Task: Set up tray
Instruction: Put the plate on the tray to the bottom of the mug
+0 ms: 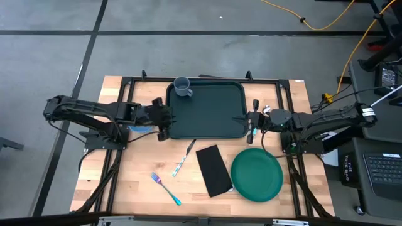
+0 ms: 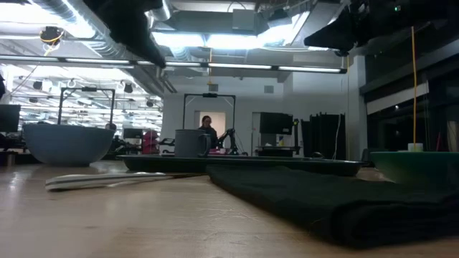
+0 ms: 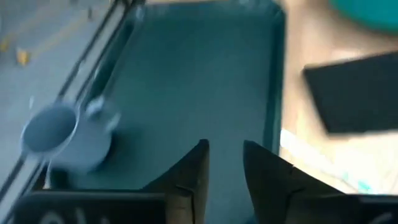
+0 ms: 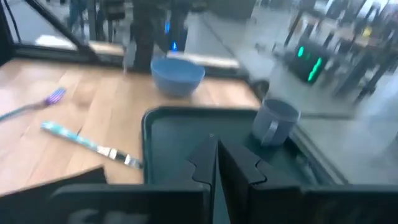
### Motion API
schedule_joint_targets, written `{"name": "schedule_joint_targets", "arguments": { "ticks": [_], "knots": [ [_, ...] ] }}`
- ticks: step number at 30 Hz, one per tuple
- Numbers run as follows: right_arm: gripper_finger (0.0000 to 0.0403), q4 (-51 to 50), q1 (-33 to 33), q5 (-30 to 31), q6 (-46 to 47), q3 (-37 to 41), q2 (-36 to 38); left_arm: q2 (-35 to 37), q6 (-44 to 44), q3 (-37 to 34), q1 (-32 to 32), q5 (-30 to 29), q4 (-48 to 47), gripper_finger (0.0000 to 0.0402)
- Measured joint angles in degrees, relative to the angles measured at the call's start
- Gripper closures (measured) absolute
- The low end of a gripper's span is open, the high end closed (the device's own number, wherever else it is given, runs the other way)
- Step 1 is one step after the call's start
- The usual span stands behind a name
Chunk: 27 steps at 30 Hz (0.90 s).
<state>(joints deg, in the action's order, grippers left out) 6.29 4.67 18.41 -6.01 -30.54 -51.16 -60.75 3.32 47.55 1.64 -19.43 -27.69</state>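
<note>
The dark green tray (image 1: 206, 110) lies flat on the table's far middle, and it also shows in the low view (image 2: 287, 165). A grey mug (image 1: 182, 86) stands upright in the tray's far left corner. My left gripper (image 1: 164, 119) is at the tray's left rim. In the left wrist view it (image 3: 224, 165) is open, with its fingers reaching over the tray floor (image 3: 205, 81). My right gripper (image 1: 251, 119) is above the tray's right rim. In the right wrist view it (image 4: 216, 155) is shut and empty, over that rim (image 4: 186, 113). My right gripper's shut fingertips (image 4: 208, 155) are high above the tray's right rim, coming from the table's right side. They do not touch it.
A blue bowl (image 1: 139, 127) sits on the table under my left arm. Near the front lie a knife (image 1: 182, 162), a fork (image 1: 164, 187), a black napkin (image 1: 213, 169) and a round green plate (image 1: 256, 174). A black frame (image 1: 276, 80) borders the table's far side.
</note>
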Motion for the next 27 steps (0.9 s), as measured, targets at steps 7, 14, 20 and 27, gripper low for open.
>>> {"name": "schedule_joint_targets", "arguments": {
  "ticks": [7, 14, 20, 27],
  "knots": [
    [0.0386, -25.97, 2.54, 0.34, 15.26, -10.36, 0.03, 0.13, -8.96, -9.29, 0.29, 9.21, 23.28, 0.0360],
    [0.0394, -49.54, 8.19, 4.47, 38.23, -15.59, 0.03, 0.13, -12.04, -14.91, 0.27, 12.36, 38.78, 0.0390],
    [0.0398, -57.12, 14.18, 1.66, 53.41, -15.97, -0.16, 0.13, -12.05, -15.30, 0.27, 13.14, 40.20, 0.0399],
    [0.0399, -69.03, 20.31, -7.02, 71.13, -16.03, -3.85, 0.13, -11.45, -15.30, 0.27, 13.14, 40.00, 0.0399]
  ]
}}
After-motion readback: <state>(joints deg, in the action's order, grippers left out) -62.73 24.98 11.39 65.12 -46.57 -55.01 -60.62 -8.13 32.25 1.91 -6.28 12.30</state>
